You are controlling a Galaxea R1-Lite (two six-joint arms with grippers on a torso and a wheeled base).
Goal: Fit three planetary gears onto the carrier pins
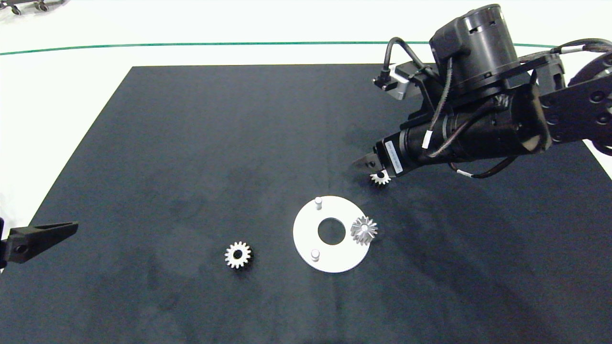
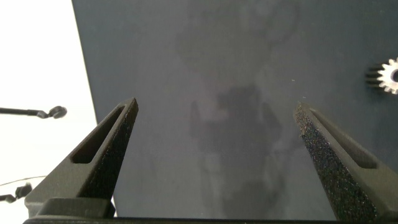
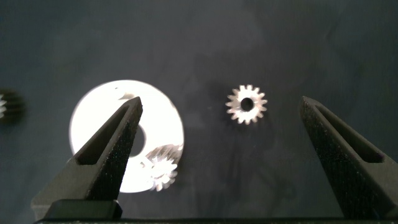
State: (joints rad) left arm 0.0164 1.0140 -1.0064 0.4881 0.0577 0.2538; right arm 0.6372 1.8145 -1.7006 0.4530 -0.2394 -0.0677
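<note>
The white disc [image 1: 306,239] lay flat on the dark mat [image 1: 191,143] covering the bench, with three carrier pins standing from it. One planetary gear [image 1: 364,230] sat on the pin at the disc's edge toward the right arm; it leaned a little rather than lying flat. The other two pins [image 1: 318,203] [image 1: 315,254] were bare. A second gear [image 1: 380,178] lay flat on the mat just beyond the disc, on the far side from the camera, partly under the right arm. The right pincer [image 3: 227,143] hung over this gear with its fingers [image 3: 112,149] spread wide apart, the gear between them and touched by neither. A third gear [image 1: 237,254] lay flat on the mat beside the disc, toward the left arm. The left pincer [image 2: 214,149] waited well away from the disc at the mat's edge, fingers [image 2: 106,155] apart and holding nothing.
</note>
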